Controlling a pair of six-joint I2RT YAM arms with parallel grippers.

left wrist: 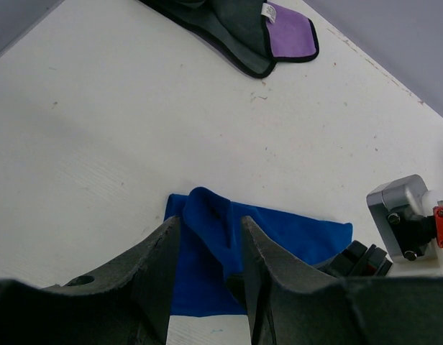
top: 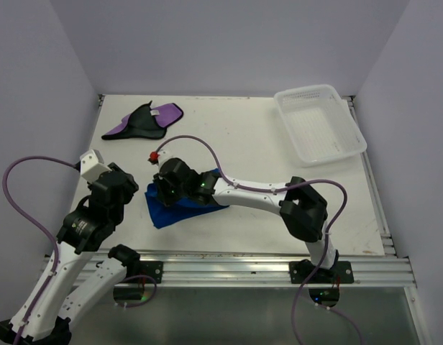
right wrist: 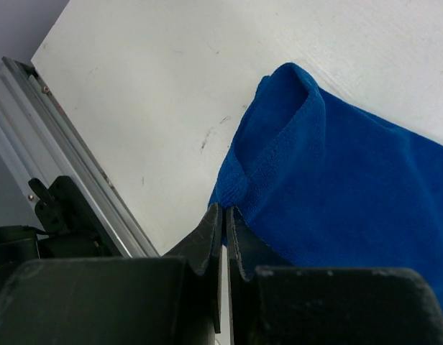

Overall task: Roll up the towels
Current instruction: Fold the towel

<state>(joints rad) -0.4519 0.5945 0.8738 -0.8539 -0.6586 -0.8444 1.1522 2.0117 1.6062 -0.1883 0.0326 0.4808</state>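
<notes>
your right jaws are pressed together, pinching the folded edge of the blue towel [right wrist: 351,180], which lies left of centre on the tabletop [top: 265,144]. your left jaws stand part open in the air to the left of that same towel. the purple towel [top: 146,121] lies at the upper left.

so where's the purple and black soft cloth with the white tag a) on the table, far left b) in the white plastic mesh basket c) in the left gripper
A: the purple and black cloth lies on the table at far left, well apart from the white mesh basket and the left gripper.
</notes>
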